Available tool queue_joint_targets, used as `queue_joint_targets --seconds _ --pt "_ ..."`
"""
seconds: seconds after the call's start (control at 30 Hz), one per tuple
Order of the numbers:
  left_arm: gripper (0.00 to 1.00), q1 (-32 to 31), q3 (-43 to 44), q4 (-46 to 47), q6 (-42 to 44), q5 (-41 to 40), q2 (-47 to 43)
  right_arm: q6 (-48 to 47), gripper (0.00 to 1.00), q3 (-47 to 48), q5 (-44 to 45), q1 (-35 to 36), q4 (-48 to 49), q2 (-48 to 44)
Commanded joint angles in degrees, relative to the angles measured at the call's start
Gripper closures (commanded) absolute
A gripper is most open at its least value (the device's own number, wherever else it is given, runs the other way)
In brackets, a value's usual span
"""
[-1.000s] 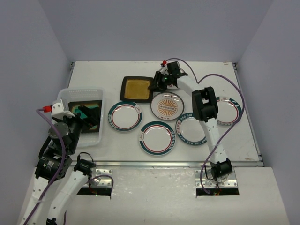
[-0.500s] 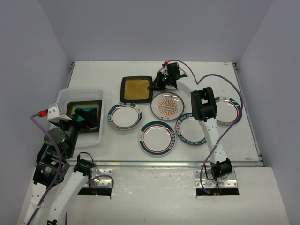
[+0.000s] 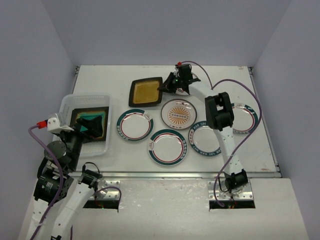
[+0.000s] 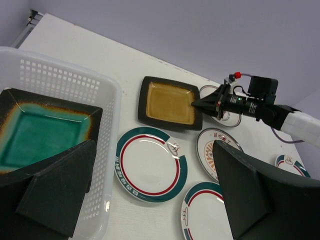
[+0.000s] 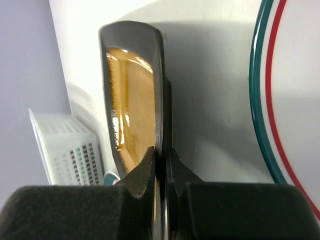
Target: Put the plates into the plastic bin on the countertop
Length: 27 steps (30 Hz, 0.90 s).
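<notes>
Where right fingers (image 5: 140,175) pinch, amber plate (image 5: 132,92) rim hidden

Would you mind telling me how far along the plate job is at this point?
Done: the teal plate lies in the bin. In hand: the right gripper is shut on the rim of the amber plate, which is not yet at the bin. Left: at least five round plates lie on the countertop. The left gripper is open, holding nothing.
</notes>
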Motion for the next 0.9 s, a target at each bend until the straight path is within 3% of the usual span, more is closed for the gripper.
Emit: queue_joint_targets --seconds 0.0,0.43,0.63,0.87 --pt "0.00 0.5 0.0 2.0 -0.4 -0.6 1.0 3.7 1.00 9.4 0.6 -1.9 1.5 -6.3" --pt "0.00 1.0 0.2 1.5 -1.3 -2.7 -0.5 2.7 1.00 -14.5 -3.4 -2.0 8.6 -34.1" --pt "0.00 1.1 0.6 1.1 -1.7 -3.8 -1.4 10.3 1.00 -26.3 -9.1 -1.2 16.8 -42.8" --pt "0.00 1.1 3.8 -1.4 -3.7 -6.4 -3.8 16.3 1.00 -36.4 -8.1 5.3 24.7 -49.3"
